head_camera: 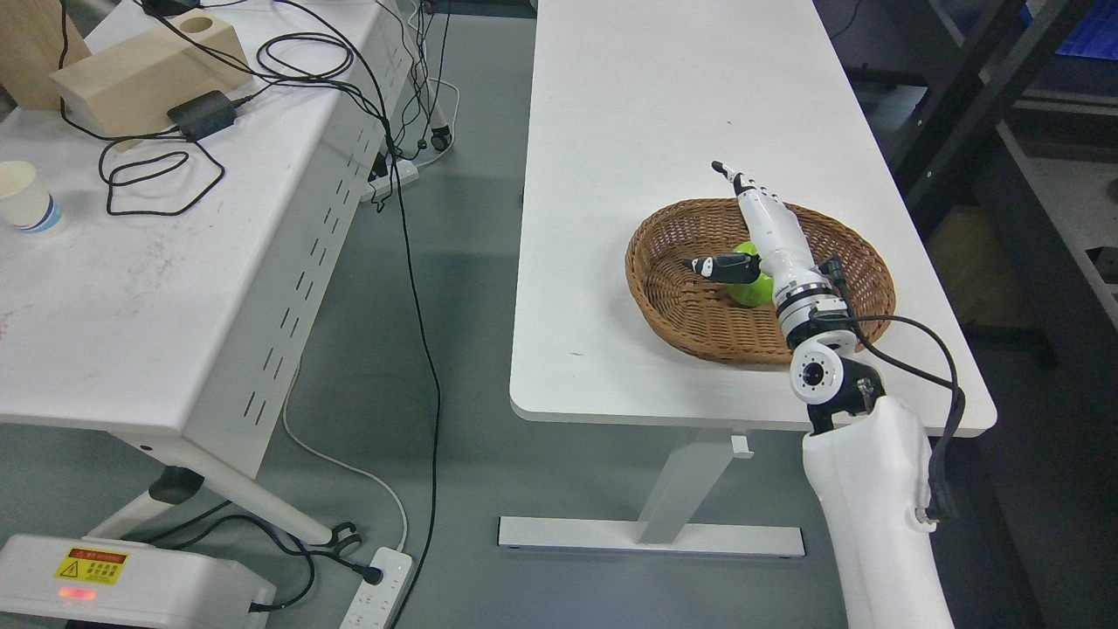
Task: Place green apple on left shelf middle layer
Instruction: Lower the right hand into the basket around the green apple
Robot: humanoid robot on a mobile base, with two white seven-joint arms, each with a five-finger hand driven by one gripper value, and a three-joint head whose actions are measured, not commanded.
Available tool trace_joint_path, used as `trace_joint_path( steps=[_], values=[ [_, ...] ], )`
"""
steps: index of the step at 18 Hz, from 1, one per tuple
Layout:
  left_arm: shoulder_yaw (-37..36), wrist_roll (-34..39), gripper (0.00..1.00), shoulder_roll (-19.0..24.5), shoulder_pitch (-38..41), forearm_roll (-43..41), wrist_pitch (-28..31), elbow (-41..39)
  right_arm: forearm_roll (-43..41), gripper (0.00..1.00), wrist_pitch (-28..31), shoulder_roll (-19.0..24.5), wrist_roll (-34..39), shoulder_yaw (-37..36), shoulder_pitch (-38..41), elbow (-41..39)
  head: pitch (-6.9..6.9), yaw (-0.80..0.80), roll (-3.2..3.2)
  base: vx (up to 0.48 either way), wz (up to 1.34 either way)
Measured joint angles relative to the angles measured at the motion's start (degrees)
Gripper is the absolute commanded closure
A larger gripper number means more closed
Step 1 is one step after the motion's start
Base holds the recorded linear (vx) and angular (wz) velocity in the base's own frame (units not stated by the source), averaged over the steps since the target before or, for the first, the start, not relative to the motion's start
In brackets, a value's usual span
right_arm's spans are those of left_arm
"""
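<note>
**Apple under my right hand, inside the basket**

Head view: my right arm comes up from the lower right and reaches over the near rim of the wicker basket (672, 306), which sits toward the near right part of the white table (629, 131). My right hand (742, 236) is extended over the basket's hollow, fingers stretched out long toward the far side and the dark thumb (721, 267) swung out to the left. The green apple (749, 278) lies in the basket directly beneath my palm, peeking out on the left side of the hand, with the thumb crossing in front of it. The thumb looks to be against the fruit, but the fingers are straight, so I judge the grip is not closed yet. The apple is round, so no axis matters; what counts is that it sits below and slightly left of the palm. My left arm is out of view, and a dark metal shelf shows at the upper right.
</note>
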Motion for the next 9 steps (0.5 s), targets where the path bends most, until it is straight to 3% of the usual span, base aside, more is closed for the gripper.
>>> trace_joint_path(
  steps=[9],
  values=[
    [0.0, 0.0, 0.00, 0.0, 0.0, 0.0, 0.0, 0.0, 0.8, 0.01, 0.3, -2.7, -1.1, 3.1, -2.4, 6.5, 0.00, 0.00, 0.00, 0.002, 0.00]
  ],
)
